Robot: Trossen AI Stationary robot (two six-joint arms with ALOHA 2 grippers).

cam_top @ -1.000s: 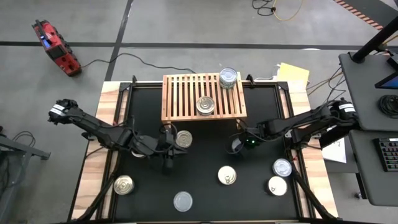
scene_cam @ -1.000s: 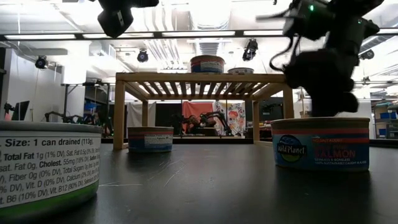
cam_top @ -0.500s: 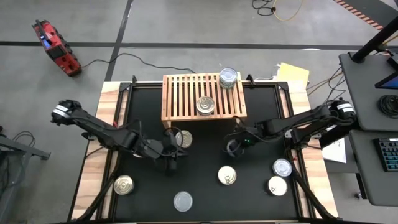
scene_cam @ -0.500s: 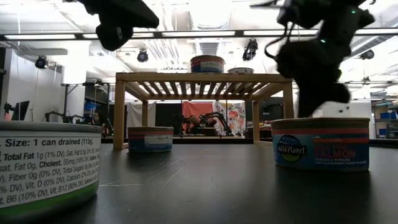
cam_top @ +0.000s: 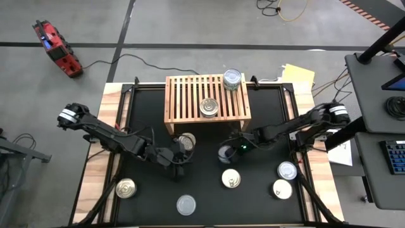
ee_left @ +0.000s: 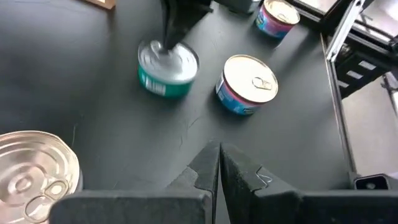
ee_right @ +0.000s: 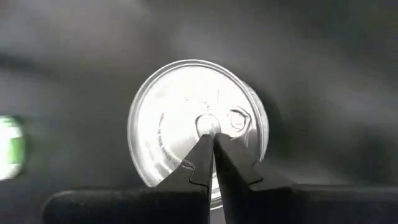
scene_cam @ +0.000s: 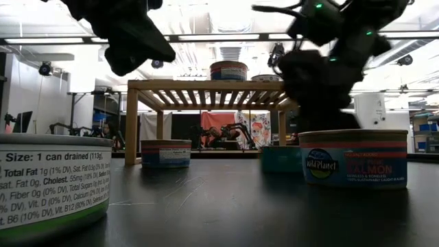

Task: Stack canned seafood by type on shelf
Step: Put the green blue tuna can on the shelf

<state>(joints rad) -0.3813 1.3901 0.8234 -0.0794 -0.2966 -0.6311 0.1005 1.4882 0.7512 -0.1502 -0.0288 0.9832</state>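
The light-wood shelf (cam_top: 190,95) stands at the table's far middle with two cans of seafood on its slats (cam_top: 232,79) (cam_top: 209,107). A teal-walled, silver-lidded can (ee_left: 163,78) stands on the black table in front of the shelf, with my right gripper (ee_right: 212,135) shut above it. Left of it my left gripper (ee_left: 218,163) hangs shut over bare table, holding nothing, next to a silver-lidded can (cam_top: 186,142). My right gripper sets its shut fingertips (ee_left: 168,45) on the teal can's lid near its middle (ee_right: 202,121), right by the pull tab. The fingers slant down from the table's right. The can stands upright on the table. Whether a fingertip hooks the tab I cannot tell.
More cans stand along the table's near half: a pink-and-blue one (ee_left: 247,84), two at the right (cam_top: 287,170) (cam_top: 282,189), one at the near left (cam_top: 126,188) and one at the near middle (cam_top: 186,204). A salmon can (scene_cam: 354,159) stands close to the low camera.
My right gripper has moved toward the table's left and slightly nearer, and the teal can has slid along the table with it, staying upright. My left gripper has sunk and reached a little toward the table's right, still shut.
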